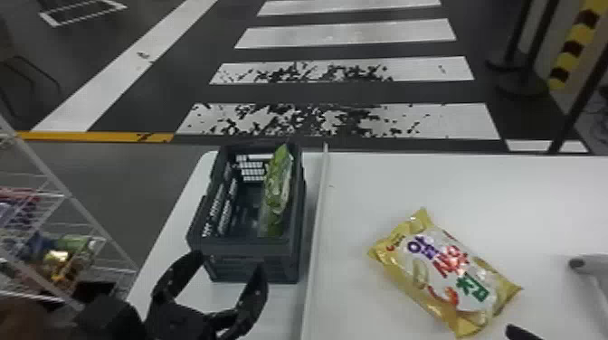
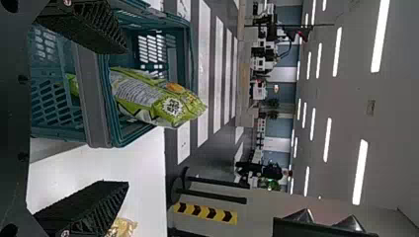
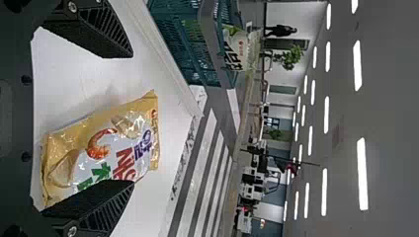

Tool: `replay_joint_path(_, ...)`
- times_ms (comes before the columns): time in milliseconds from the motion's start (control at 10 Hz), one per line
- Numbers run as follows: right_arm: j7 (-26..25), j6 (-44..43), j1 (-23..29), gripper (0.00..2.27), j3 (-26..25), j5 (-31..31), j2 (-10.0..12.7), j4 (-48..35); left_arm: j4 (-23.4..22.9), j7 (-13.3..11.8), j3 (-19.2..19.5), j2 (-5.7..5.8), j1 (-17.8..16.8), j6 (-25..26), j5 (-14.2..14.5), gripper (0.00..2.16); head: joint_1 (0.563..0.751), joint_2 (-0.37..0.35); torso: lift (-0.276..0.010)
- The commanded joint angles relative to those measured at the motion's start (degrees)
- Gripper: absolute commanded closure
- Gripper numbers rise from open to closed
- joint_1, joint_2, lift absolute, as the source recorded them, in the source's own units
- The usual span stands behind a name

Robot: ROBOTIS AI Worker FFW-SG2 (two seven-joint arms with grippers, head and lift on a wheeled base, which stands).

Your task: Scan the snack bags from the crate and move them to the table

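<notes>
The left gripper stands with its fingers wide apart and nothing between them, at the near end of the crate. Inside the crate, the green bag leans upright by the right wall; from this gripper it lies ahead and a little to the right. Its long axis, seen from the head, runs away from the robot, almost parallel with the side walls. The left arm is the nearer one, so it probably should go in over the near rim and close across the thin side of the bag.

The right gripper is also widely open and empty, near the yellow bag, which lies flat on the desk, slanted. Both bags are of shiny, wrinkled film, pillow-shaped. The crate is of hard plastic with pierced walls; the gripper pads are black and ribbed.
</notes>
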Motion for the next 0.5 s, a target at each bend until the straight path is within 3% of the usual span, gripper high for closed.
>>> replay_joint_path(0,0.2,2.9,-2.0,0.10,0.3,3.7,-0.1,0.2,0.3,-0.8,0.8,-0.41,-0.1,-0.1,1.3,0.04,0.695,0.192,-0.095)
replay_joint_path(400,-0.6,14.7,-6.8,0.09,0.7,12.2,-0.9,0.3,0.4,-1.1,0.8,0.03,-1.0,0.6,1.1,0.04,0.695,0.180,-0.095)
